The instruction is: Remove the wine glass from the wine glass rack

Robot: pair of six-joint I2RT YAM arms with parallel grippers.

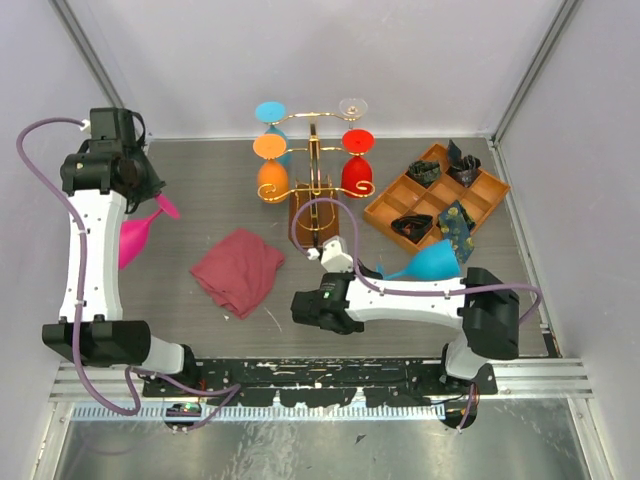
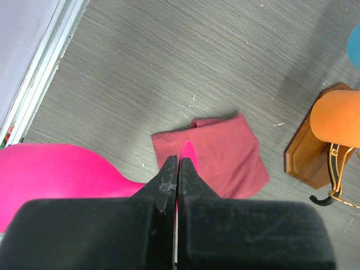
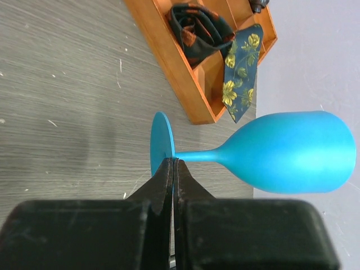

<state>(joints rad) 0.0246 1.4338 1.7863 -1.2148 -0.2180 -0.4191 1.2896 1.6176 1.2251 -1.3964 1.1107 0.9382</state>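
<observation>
Wine glasses sit in both tools, away from the gold-wire wine glass rack (image 1: 314, 165) with its brown wooden base, which stands at the middle rear of the grey wood-grain table (image 1: 200, 200). The left tool (image 2: 178, 161) is clenched on the thin stem of a matte pink wine glass (image 2: 53, 175), held sideways near the table's left edge, well apart from the rack. The right tool (image 3: 173, 164) is pinched shut on the stem of a matte blue wine glass (image 3: 292, 152), gripping just beside its round foot. This glass also is held on its side, its bowl pointing towards the right wall, just in front of the orange-brown compartmented wooden tray (image 3: 180, 84) that holds rolled dark fabrics and a navy tie with yellow flowers (image 3: 241, 73). On the rack, an orange glass (image 1: 272, 181), a red glass (image 1: 357, 175), a teal glass (image 1: 270, 112) and a clear glass (image 1: 352, 105) hang from the curly arms. A crumpled dusty-red cloth (image 1: 238, 270) lies on the table between the two arms. Neither held glass touches the table.
</observation>
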